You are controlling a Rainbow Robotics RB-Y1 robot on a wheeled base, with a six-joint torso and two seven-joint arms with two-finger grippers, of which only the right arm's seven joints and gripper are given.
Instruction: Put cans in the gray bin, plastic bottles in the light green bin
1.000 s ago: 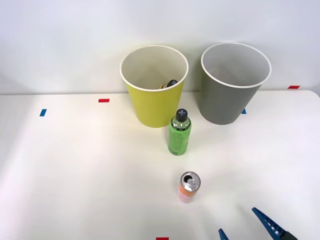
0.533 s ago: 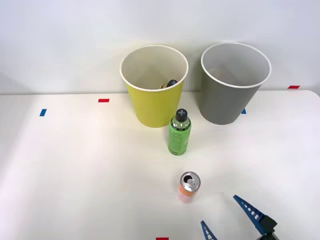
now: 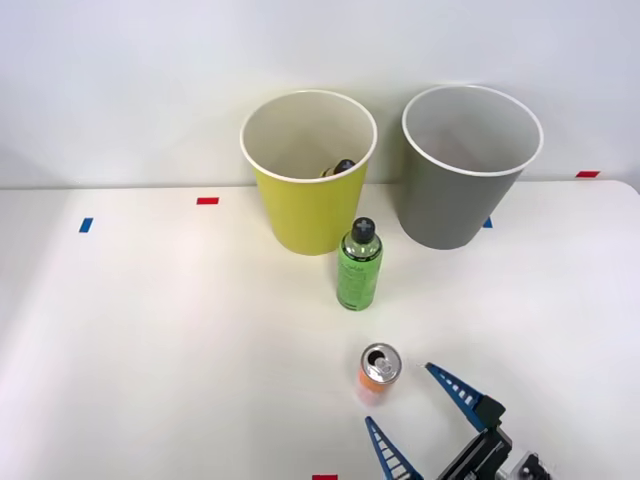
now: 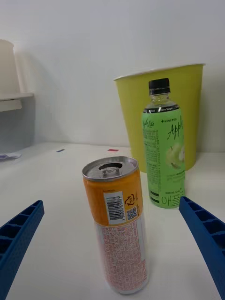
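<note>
A slim can (image 3: 379,373) with an orange top and pale lower body stands upright near the table's front, and again close in the wrist view (image 4: 118,221). Behind it stands a green plastic bottle (image 3: 359,265) with a black cap (image 4: 163,145). The light green bin (image 3: 308,172) (image 4: 161,105) sits at the back with something dark inside. To its right is the gray bin (image 3: 466,165). My right gripper (image 3: 406,407) is open just in front of the can, its blue fingers (image 4: 202,230) spread to either side without touching it.
Small red and blue tape marks (image 3: 207,201) dot the white table (image 3: 150,330). A white wall runs behind the bins. Open tabletop lies to the left of the can and bottle.
My right gripper has moved in from the front right corner toward the can, fingers still spread. The can, bottle and bins have not moved.
</note>
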